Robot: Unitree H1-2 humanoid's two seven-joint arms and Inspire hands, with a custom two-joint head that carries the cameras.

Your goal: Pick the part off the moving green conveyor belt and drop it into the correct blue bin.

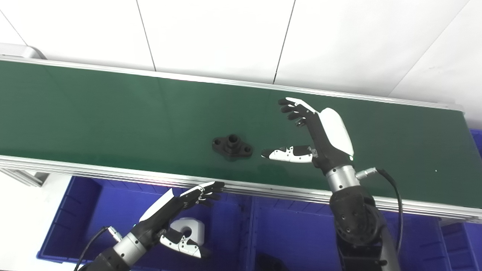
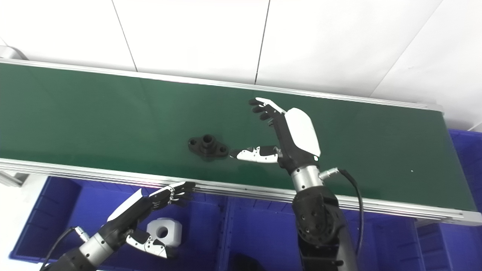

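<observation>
A black flanged part (image 1: 232, 147) with a raised round hub lies on the green conveyor belt (image 1: 113, 113), near its front edge. My right hand (image 1: 314, 133) is open above the belt, just right of the part, thumb (image 1: 288, 154) pointing toward it and fingers spread; it holds nothing. My left hand (image 1: 177, 210) is open below the belt's front rail, over the left blue bin (image 1: 86, 210), and holds nothing. The part also shows in the right eye view (image 2: 208, 147).
A white block with a round hole (image 1: 188, 230) lies in the left blue bin. A second blue bin (image 1: 293, 233) sits to its right, and another blue bin (image 1: 476, 139) stands past the belt's right end. The belt's metal front rail (image 1: 263, 188) separates belt and bins.
</observation>
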